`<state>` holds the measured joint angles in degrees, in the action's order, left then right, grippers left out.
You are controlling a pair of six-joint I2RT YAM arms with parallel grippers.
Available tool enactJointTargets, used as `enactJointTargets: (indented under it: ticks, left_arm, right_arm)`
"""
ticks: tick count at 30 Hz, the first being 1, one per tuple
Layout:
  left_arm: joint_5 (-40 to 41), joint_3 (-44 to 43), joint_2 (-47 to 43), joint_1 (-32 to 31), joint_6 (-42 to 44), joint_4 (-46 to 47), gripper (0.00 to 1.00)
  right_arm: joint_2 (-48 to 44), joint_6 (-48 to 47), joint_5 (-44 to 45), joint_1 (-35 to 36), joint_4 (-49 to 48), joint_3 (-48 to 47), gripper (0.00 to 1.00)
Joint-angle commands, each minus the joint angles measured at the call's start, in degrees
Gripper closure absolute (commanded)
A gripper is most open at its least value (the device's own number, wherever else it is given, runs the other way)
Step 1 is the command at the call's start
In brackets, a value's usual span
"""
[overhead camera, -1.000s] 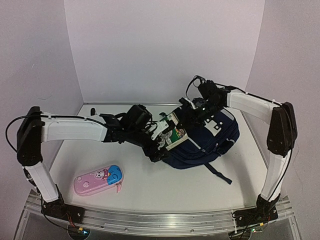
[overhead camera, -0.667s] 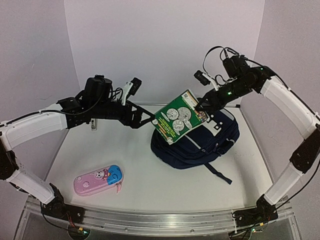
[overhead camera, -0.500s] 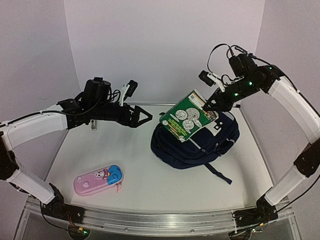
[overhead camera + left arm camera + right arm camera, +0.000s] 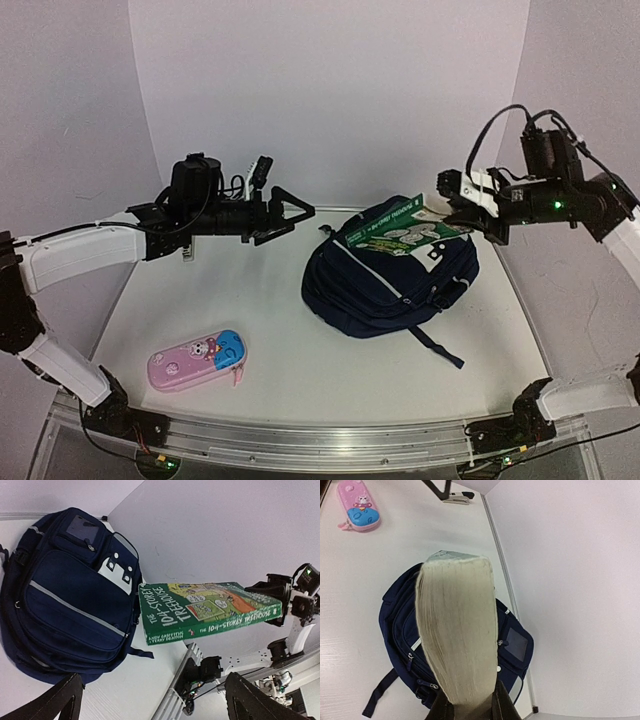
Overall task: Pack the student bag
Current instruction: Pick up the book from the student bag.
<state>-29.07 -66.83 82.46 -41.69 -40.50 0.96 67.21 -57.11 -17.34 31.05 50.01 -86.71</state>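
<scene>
The student bag lies slumped on the worktop, right of centre, with one strap trailing toward the near edge. It's soft fabric and looks likely to sag and slide if pushed. My guess is the place to take hold is a zip lip or the rim of the opening, not a flat panel. I can't tell whether the main zip is open. The right hand pinches a thick green book by its right end, holding it tilted up on edge in the air over the bag's far side. The left hand hovers to the left of the bag, fingers spread, gripping nothing. A pink-and-blue pencil case sits near left.
</scene>
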Motion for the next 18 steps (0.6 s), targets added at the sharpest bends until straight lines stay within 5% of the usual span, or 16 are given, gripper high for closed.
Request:
enactJointTargets:
  ticks: [1,10,18]
  left_arm:
    - [-12.8,-0.2,4.3,1.0,-9.1,11.6,0.0]
    - [-25.4,-1.7,11.4,1.1,-15.9,19.8,0.0]
    - [-31.5,-0.3,17.6,0.6,-26.7,35.3,0.0]
  right_arm:
    - [-8.7,-14.1,-3.6,1.0,-15.5,8.4,1.0]
    - [-24.0,-26.2,-11.1,1.1,-31.8,27.6,1.0]
    - [-27.7,-27.7,-13.3,1.1,-35.9,31.7,1.0]
